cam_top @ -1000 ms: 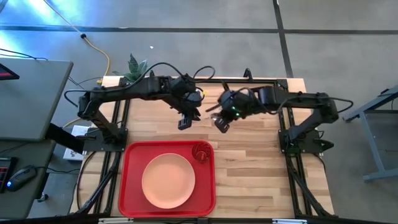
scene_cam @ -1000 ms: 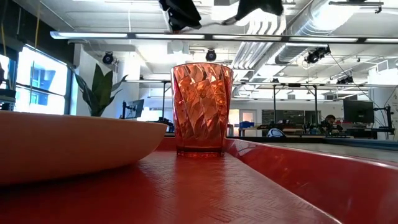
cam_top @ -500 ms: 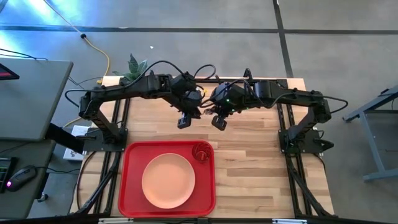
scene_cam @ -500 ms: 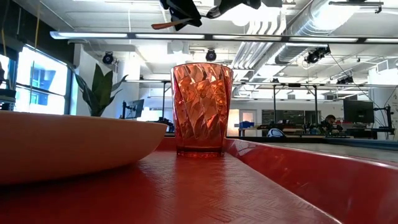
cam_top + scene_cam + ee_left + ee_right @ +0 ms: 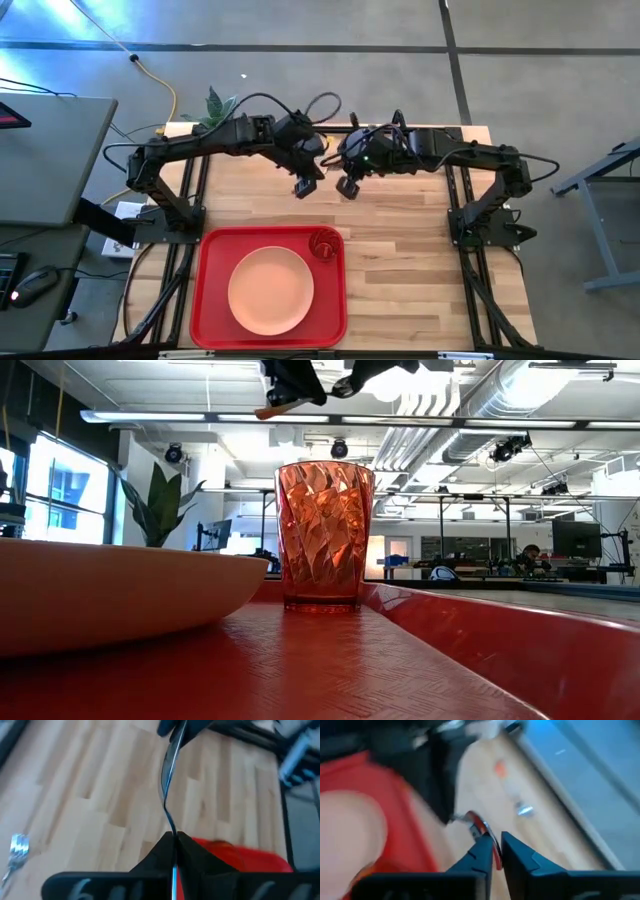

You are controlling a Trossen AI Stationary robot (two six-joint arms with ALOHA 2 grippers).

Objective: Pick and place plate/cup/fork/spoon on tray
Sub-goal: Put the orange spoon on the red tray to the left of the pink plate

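Spoon [image 5: 169,785] pinched at both ends by left gripper [image 5: 174,851] & right gripper [image 5: 493,851], above table [image 5: 400,240].

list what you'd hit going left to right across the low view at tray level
plate → green plant behind it → cup → raised rim of the tray
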